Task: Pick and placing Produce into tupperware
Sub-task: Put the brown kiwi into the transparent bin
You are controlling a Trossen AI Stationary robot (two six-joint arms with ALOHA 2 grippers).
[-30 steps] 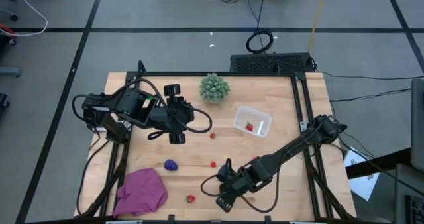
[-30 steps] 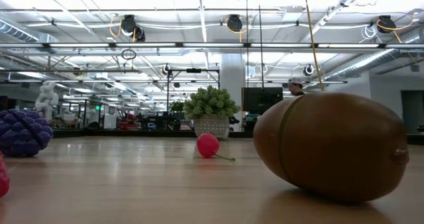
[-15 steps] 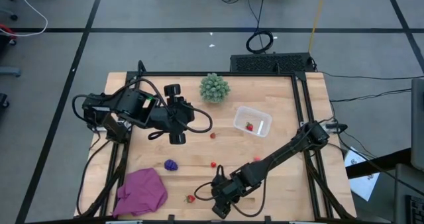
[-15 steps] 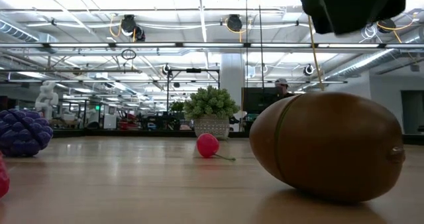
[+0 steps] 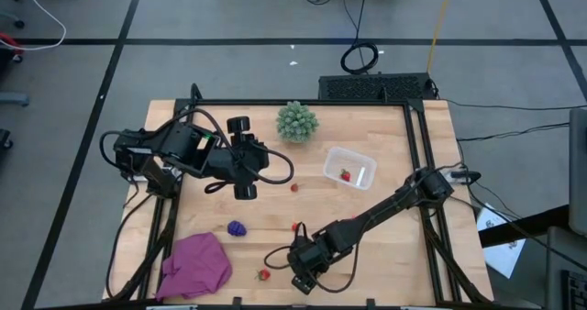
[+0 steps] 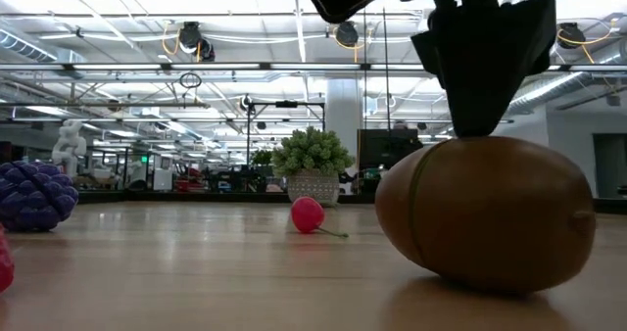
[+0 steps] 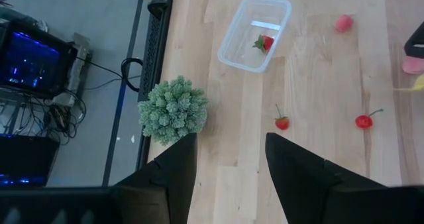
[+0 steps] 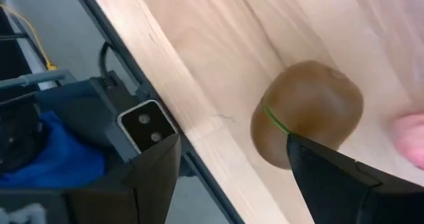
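Observation:
The brown kiwi (image 6: 490,213) lies on its side at the table's near edge. In the right wrist view the kiwi (image 8: 308,114) sits just ahead of my open right gripper (image 8: 248,177). In the high view my right gripper (image 5: 301,279) covers it. The clear tupperware (image 5: 350,166) stands right of centre with one red berry (image 5: 345,174) inside. Loose red berries (image 5: 294,187) (image 5: 295,226) (image 5: 263,274) and the purple grape cluster (image 5: 238,227) lie on the wood. My left gripper (image 5: 246,160) hovers open over the table's left half. My right gripper comes at the kiwi from above. In the low view one dark finger (image 6: 477,96) ends right at the kiwi's top (image 6: 470,145). I cannot tell whether it touches. The kiwi rests on the table.
A green spiky ball (image 5: 297,121) stands near the far edge. A magenta cloth (image 5: 195,264) lies at the near left corner. The low camera (image 8: 146,121) sits just past the near edge beside the kiwi. Bare wood lies between the tupperware and the right arm.
My right gripper has come down over the kiwi. In the low view it has entered from above and now reaches the kiwi's top.

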